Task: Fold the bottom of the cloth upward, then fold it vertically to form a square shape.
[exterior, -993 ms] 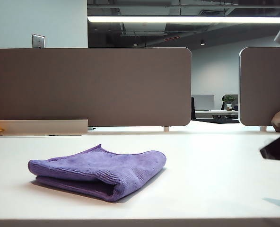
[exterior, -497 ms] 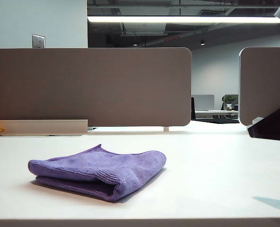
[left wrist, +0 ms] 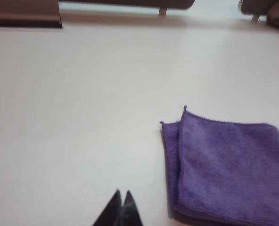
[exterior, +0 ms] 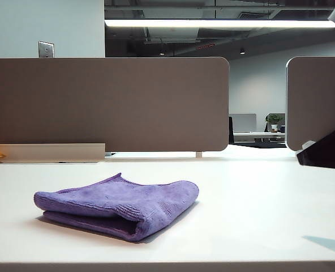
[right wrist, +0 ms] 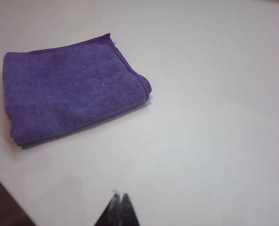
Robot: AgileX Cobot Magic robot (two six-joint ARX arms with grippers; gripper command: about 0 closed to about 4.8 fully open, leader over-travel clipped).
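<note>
Wrist-only: shut left tool (left wrist: 121,208), right tool (right wrist: 119,209)

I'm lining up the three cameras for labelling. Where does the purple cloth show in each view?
Exterior view: cloth, folded, on the table left of centre.
Left wrist view: cloth, lower right, beside the shut left gripper.
Right wrist view: cloth, upper left, beyond the shut right gripper.
Shared landmark: the white table.
</note>
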